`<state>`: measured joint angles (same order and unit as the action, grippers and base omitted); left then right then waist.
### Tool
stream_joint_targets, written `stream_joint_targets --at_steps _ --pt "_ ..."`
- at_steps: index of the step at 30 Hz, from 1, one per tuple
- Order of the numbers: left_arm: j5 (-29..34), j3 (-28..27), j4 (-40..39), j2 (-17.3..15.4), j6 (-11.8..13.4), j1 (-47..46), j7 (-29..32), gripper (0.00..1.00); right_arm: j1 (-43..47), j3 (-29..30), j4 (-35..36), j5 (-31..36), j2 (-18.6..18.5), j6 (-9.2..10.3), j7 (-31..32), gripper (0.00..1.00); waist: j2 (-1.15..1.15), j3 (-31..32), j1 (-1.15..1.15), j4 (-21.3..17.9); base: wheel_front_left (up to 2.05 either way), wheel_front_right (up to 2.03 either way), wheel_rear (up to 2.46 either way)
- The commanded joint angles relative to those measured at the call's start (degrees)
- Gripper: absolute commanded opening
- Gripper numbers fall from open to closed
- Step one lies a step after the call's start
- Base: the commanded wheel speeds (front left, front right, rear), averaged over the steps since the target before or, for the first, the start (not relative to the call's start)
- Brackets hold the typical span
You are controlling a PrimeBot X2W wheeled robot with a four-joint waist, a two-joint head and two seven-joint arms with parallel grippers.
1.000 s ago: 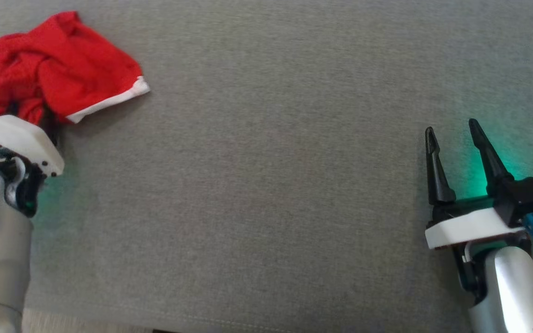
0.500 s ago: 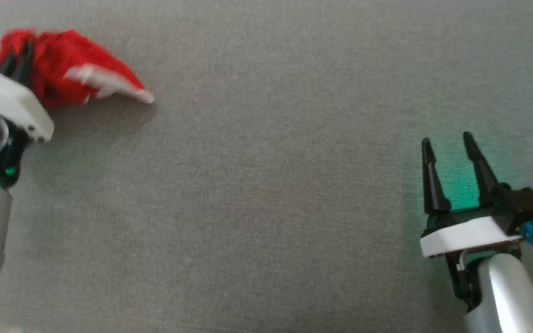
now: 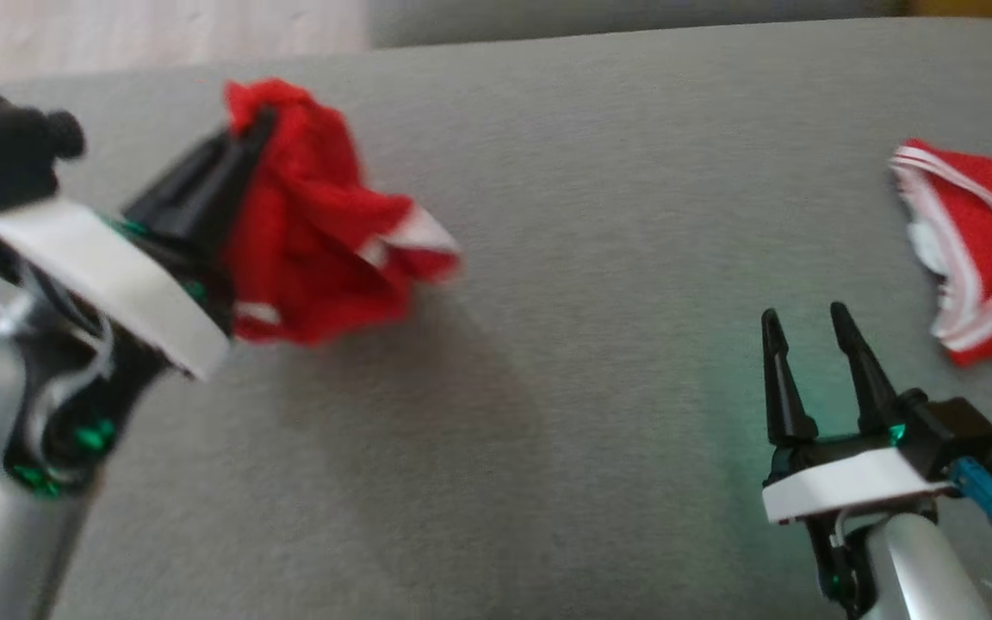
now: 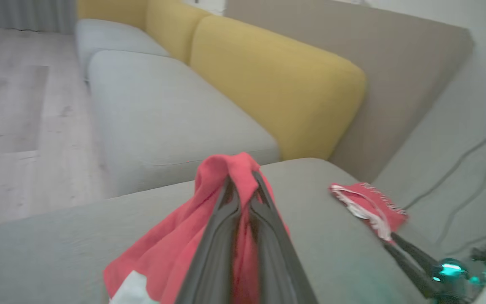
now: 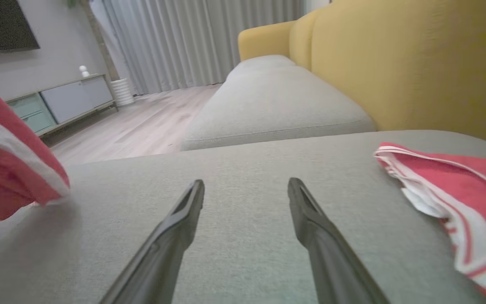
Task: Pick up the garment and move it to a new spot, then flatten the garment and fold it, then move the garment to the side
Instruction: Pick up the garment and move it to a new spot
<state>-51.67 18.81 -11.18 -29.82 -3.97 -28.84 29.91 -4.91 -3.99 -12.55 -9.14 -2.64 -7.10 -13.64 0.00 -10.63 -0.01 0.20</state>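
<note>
A crumpled red garment point(image 3: 315, 232) with white trim hangs bunched from my left gripper point(image 3: 259, 116), lifted off the grey cushion point(image 3: 548, 387) at the upper left of the head view. In the left wrist view the fingers point(image 4: 222, 236) are pinched together, with red cloth point(image 4: 171, 245) draped over their tips and down both sides. My right gripper point(image 3: 806, 319) stands open low over the cushion at the lower right, nothing between its fingers point(image 5: 175, 228). The hanging garment's edge point(image 5: 6, 169) is at the left of the right wrist view.
A second red garment with white stripes point(image 3: 978, 250) lies on the cushion to the right of my right gripper, near the cushion's edge point(image 5: 458, 185). Yellow backrests point(image 4: 276, 84) and a longer grey seat point(image 4: 163, 114) lie beyond. Wooden floor point(image 4: 11, 109) borders the cushion.
My left gripper has raised the garment off the cushion and carried it toward the middle. The head camera has tilted, bringing the second garment into view. The right gripper stays open.
</note>
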Motion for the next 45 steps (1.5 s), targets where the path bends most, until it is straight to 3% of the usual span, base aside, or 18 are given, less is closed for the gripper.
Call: stream_joint_targets --at_steps 1,7,12,18,24,28,29,30,31,32,35,39,45 --pt "-1.4 -2.5 -6.1 -1.8 1.2 -1.2 1.0 0.0 -0.3 -1.8 1.4 -0.7 -0.2 -0.39 -0.8 1.0 0.0 2.5 0.01 -5.0 0.0 0.0 0.0" --pt "-5.3 -0.6 -17.7 -0.2 4.5 1.2 5.2 0.0 0.6 -3.2 1.2 -2.1 -0.2 -0.39 -1.1 1.0 0.0 3.1 0.01 -10.9 0.0 0.0 0.0" --pt "-4.6 1.7 -14.7 -0.5 6.7 3.1 7.8 0.0 0.7 -4.0 1.3 -3.2 -0.2 -0.39 -1.3 1.0 0.0 3.2 0.01 -15.0 0.0 0.0 0.0" --pt "-3.8 3.3 3.4 2.9 8.3 5.1 5.1 0.0 0.1 -4.8 1.5 -4.4 -0.2 -0.39 -1.3 1.0 0.0 2.1 0.01 -18.1 0.0 0.0 0.0" --pt "2.0 0.9 26.2 5.7 8.9 1.4 -7.9 0.0 -0.8 -5.6 2.1 -5.3 -0.2 -0.39 -1.3 1.0 0.0 0.5 0.01 -19.8 0.0 0.0 0.0" --pt "6.8 1.2 37.1 5.3 8.5 -1.3 -15.8 0.0 -0.7 -4.9 2.2 -4.8 -0.2 -0.39 -1.3 1.0 0.0 -0.1 0.01 -19.1 0.0 0.0 0.0" --pt "7.3 1.5 39.3 5.5 7.9 -1.9 -16.9 0.06 -0.6 -4.7 2.1 -4.6 -0.2 -0.39 -1.4 1.0 0.0 -0.2 0.01 -18.6 0.0 0.0 0.0" --pt "7.4 1.7 41.1 5.9 7.3 -2.5 -17.7 0.29 -0.6 -4.5 2.1 -4.4 -0.2 -0.39 -1.4 1.0 0.0 -0.2 0.01 -18.1 0.0 0.0 0.0" --pt "7.2 1.8 42.6 6.6 6.5 -3.0 -18.5 0.82 -0.5 -4.5 2.0 -4.1 -0.2 -0.39 -1.4 1.0 0.0 -0.2 0.01 -17.4 0.0 0.0 0.0" --pt "7.3 2.1 43.9 7.0 5.8 -3.6 -19.1 1.0 -0.6 -4.4 1.8 -3.9 -0.2 -0.39 -1.4 1.0 0.0 -0.1 0.01 -16.8 0.0 0.0 0.0" --pt "8.7 3.2 45.4 7.3 4.7 -4.5 -20.9 1.0 -0.6 -4.3 1.7 -3.5 -0.2 -0.39 -1.4 1.0 0.0 0.2 0.01 -15.5 0.0 0.0 0.0" --pt "12.1 4.2 45.0 7.3 5.0 -4.9 -27.7 1.0 -0.4 -3.8 2.1 -2.4 -0.2 -0.39 -1.4 1.0 0.0 1.2 0.01 -13.0 0.0 0.0 0.0" --pt "15.2 2.4 35.6 7.4 9.6 1.4 -40.4 1.0 0.9 0.0 3.8 0.7 -0.2 -0.39 -1.4 1.0 0.0 3.9 0.01 -8.6 0.0 0.0 0.0"
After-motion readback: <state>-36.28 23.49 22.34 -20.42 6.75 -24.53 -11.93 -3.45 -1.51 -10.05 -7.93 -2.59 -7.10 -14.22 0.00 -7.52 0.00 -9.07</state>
